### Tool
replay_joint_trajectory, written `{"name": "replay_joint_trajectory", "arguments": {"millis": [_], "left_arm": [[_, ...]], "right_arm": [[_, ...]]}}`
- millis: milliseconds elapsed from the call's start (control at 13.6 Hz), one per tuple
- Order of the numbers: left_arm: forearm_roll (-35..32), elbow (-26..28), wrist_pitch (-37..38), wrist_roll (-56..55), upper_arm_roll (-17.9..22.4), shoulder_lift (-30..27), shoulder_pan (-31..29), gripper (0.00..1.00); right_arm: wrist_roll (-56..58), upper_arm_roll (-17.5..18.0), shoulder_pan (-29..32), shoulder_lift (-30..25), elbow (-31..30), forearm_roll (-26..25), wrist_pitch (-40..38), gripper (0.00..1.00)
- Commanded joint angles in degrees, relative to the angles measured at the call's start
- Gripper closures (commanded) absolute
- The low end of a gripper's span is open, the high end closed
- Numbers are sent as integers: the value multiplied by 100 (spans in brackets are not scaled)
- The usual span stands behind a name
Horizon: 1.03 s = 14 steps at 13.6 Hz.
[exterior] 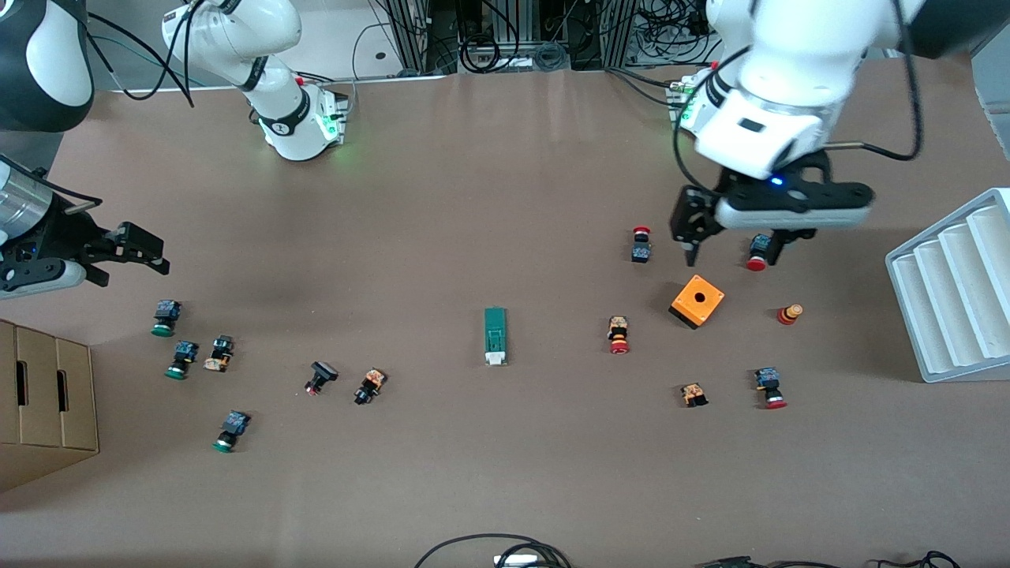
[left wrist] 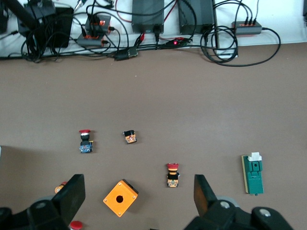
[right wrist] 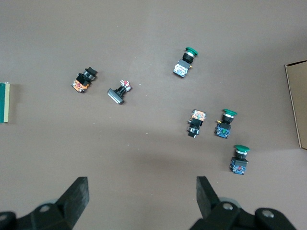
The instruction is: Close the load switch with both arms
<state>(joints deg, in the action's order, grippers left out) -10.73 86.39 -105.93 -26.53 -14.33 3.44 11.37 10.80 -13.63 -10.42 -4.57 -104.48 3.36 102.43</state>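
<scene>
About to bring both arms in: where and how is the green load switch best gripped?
Grip the load switch across its narrow width at the green mid-body, coming straight down from above. It lies flat and alone mid-table, long axis toward the front camera, white tab at the nearer end, long sides bare. Both hands are open: the left hand over the orange box, the right hand at its own end.
</scene>
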Motion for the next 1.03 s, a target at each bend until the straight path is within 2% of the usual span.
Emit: {"name": "replay_joint_trajectory", "arguments": {"millis": [0,221,368,589,737,958], "left_arm": [[212,298,64,200,-43,-282,-371,0],[493,378,352,971,26,-449,-898,0],[667,378,633,1263,385,-555,-979,0],[1178,369,1300,1369,1159,-765,-970,0],[1179,369,1706,1789,1344,-915,-988,0],[1196,378,1795,2274,1757,-986,-997,0]], "right_arm": [[45,-44,-65,-88,-63,-125,31,0],[45,-44,-65,-88,-63,-125,31,0],[45,-44,-65,-88,-63,-125,31,0],[45,-44,-65,-88,-63,-125,31,0],[45,-44,-65,-88,-63,-125,31,0],[45,-44,-65,-88,-63,-125,31,0]]}}
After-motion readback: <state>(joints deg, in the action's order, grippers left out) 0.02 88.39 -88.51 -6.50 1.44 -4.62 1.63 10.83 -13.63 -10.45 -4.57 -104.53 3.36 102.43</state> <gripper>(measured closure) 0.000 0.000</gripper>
